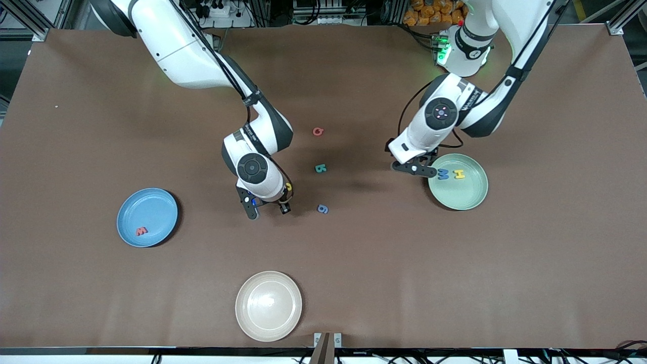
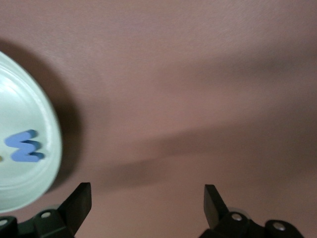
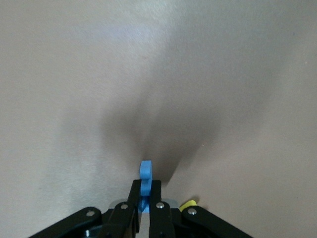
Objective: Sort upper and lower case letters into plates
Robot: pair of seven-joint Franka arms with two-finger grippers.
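- My right pincer (image 3: pixel 144 208) was shut on a bright blue letter (image 3: pixel 145 174), low over the counter (image 1: pixel 354 263) near its middle, between the blue plate (image 1: pixel 147 217) and the loose letters
- A yellow letter (image 1: pixel 288 186) lay just beside that pincer on the counter, partly hidden by my wrist
- My left pincer (image 2: pixel 147 198) stood wide and empty at the rim of the green plate (image 1: pixel 475 199), on the side toward the counter's middle; that arm was moving
- In the green plate lay a blue M (image 1: pixel 443 174) and a yellow H (image 1: pixel 459 174); in the blue plate lay a red w (image 1: pixel 141 231)
- A red Q (image 1: pixel 317 131), a teal b (image 1: pixel 320 168) and a blue g (image 1: pixel 323 208) lay loose on the counter between my two arms
- The cream plate (image 1: pixel 269 306), nearest the front camera, held nothing
- I judged the step as the grasp just made, with the lift not yet begun
- I could not read the held letter's case, so the plate was unsettled: green seemingly for capitals, blue for small ones
- The next move called for a straight lift clear of the yellow letter, then a carry over the right plate
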